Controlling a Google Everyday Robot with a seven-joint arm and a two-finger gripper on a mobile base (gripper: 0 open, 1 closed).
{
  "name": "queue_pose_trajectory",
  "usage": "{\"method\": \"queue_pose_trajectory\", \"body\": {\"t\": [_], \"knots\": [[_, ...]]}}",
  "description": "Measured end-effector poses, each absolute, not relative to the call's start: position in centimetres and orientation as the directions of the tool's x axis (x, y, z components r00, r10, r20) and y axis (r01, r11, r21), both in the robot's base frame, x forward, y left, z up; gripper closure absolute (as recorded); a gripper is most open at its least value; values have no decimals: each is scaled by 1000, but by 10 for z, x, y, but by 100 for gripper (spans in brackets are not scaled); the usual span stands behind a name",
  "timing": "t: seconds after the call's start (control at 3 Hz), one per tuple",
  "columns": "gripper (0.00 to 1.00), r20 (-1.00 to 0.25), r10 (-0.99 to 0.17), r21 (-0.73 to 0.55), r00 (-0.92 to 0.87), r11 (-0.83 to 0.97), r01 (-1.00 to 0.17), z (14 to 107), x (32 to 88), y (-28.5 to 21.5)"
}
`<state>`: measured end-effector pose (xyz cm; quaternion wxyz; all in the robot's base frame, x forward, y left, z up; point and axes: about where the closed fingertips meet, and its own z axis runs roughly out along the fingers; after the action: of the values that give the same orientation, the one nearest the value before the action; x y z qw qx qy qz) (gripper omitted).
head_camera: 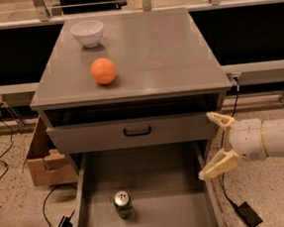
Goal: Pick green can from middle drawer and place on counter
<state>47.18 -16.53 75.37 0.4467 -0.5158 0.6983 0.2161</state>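
Observation:
The green can (122, 204) with a silver top stands upright on the floor of the open middle drawer (163, 183), near its front left. My gripper (215, 144) is open, at the drawer's right wall, to the right of the can and well apart from it; its pale fingers (218, 165) spread above and below. The counter (147, 55) is the cabinet's flat grey top.
An orange ball (103, 70) and a white bowl (87, 32) sit on the counter's left part. A grey drawer front with a black handle (137, 131) is above the open drawer. A cardboard box (44, 159) and cables lie on the floor at left.

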Motion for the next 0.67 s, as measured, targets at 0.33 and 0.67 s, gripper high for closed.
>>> {"method": "queue_pose_trajectory", "body": {"t": [0.33, 0.67], "knots": [[0, -862, -505, -167, -29, 338, -926, 741, 481, -150], [0, -886, -462, -175, 42, 250, -952, 700, 489, -108]]}}
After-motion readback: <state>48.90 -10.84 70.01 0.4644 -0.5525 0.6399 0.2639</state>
